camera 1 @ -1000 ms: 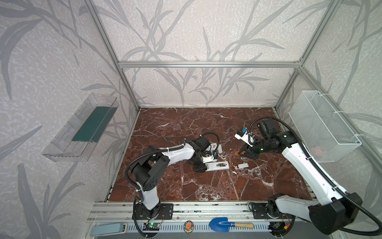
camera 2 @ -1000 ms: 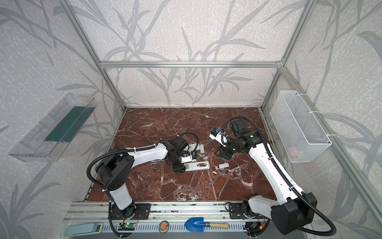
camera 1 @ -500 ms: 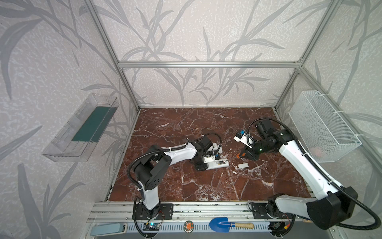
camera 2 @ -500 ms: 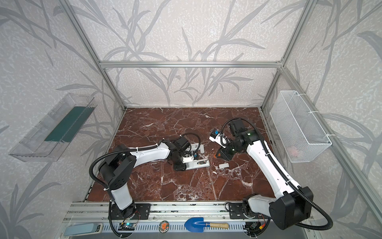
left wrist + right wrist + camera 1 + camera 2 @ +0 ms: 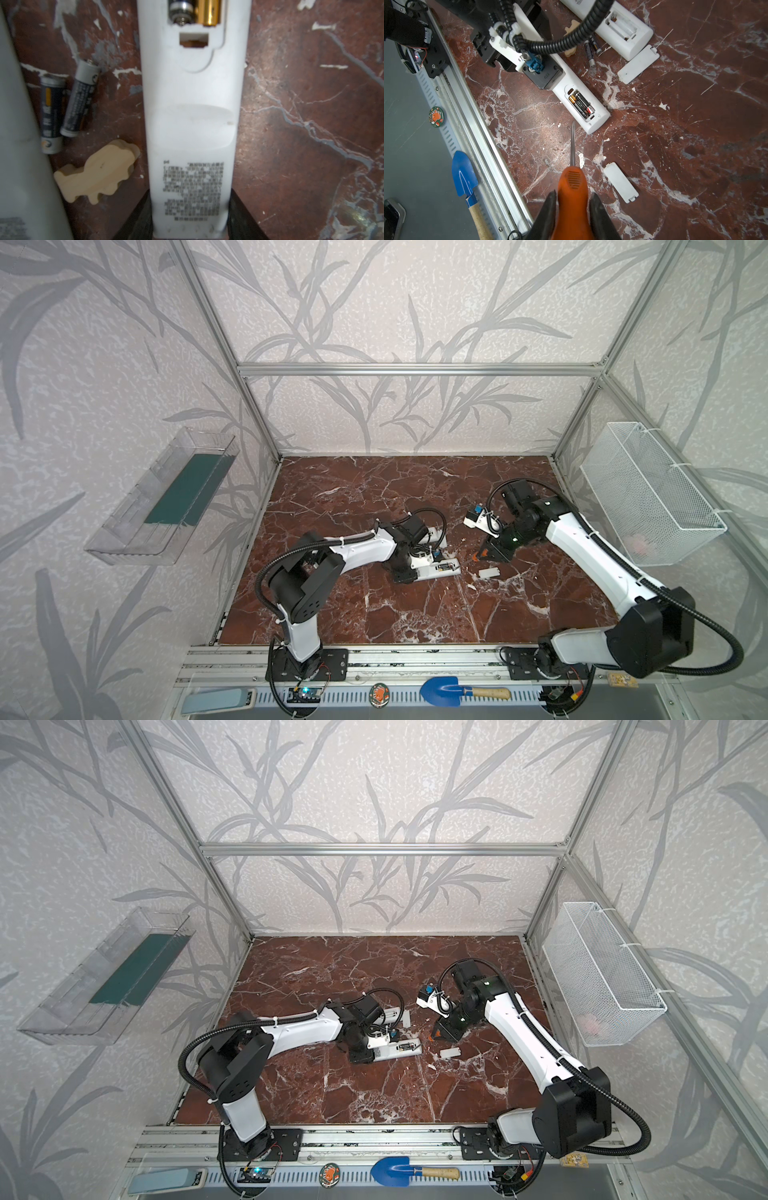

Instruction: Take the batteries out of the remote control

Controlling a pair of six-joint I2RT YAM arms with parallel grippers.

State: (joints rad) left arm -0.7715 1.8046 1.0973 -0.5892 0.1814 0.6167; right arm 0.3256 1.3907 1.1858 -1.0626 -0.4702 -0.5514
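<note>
Inspecting from the left, found the left gripper (image 5: 190, 207) pressed against both sides of the remote control (image 5: 193, 124) at its printed end. Found two loose batteries (image 5: 76, 99) just beside the remote control; two seated batteries (image 5: 581, 104) inside its open compartment. Found the right gripper (image 5: 573, 195) pinching an orange screwdriver (image 5: 571, 180), tip near the remote control.

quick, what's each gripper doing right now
left gripper: closed on the remote control
right gripper: closed on the orange-handled screwdriver

Print on the remote (image 5: 191, 124) and batteries (image 5: 79, 99) is blurred, unreadable.
</note>
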